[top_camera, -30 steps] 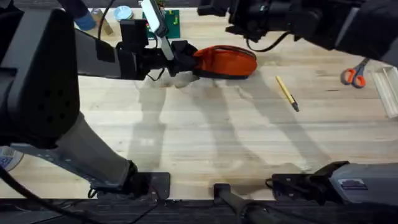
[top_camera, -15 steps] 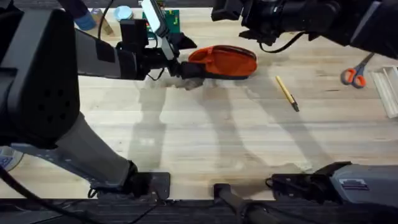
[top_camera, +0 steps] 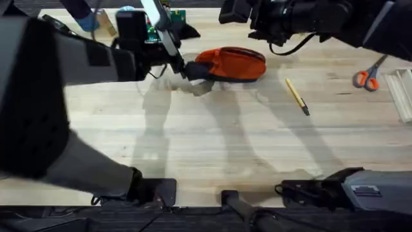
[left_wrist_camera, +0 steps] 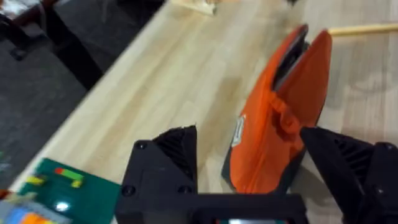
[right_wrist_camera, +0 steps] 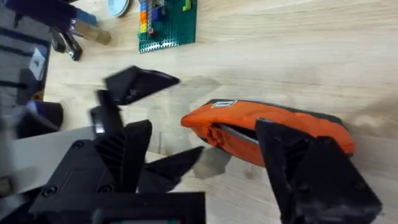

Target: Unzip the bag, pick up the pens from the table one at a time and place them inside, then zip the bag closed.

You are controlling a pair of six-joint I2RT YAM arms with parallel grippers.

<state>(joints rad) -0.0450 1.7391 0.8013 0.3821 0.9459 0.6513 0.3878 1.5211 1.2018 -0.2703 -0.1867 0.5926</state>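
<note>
The orange bag [top_camera: 232, 62] lies on the table [top_camera: 212, 142] at the back middle, with a dark slit along its top seam [right_wrist_camera: 239, 132]. My left gripper [top_camera: 187, 50] is open at the bag's left end, one finger on each side of that end [left_wrist_camera: 273, 137], touching nothing I can see. My right gripper [right_wrist_camera: 208, 134] hangs open above the bag, which lies below its fingers [right_wrist_camera: 292, 155]. A yellow pen [top_camera: 297, 96] lies on the wood to the right of the bag, apart from both grippers.
Orange-handled scissors [top_camera: 367, 78] and a white tray edge [top_camera: 402, 90] sit at the far right. A green brick plate [right_wrist_camera: 168, 25] and small items lie behind the bag's left end. The table's far edge runs close behind the bag [left_wrist_camera: 93, 99].
My left gripper was shut at the bag's left end and has now opened wide. The right arm shifted slightly to the right. Bag and pen stay put.
</note>
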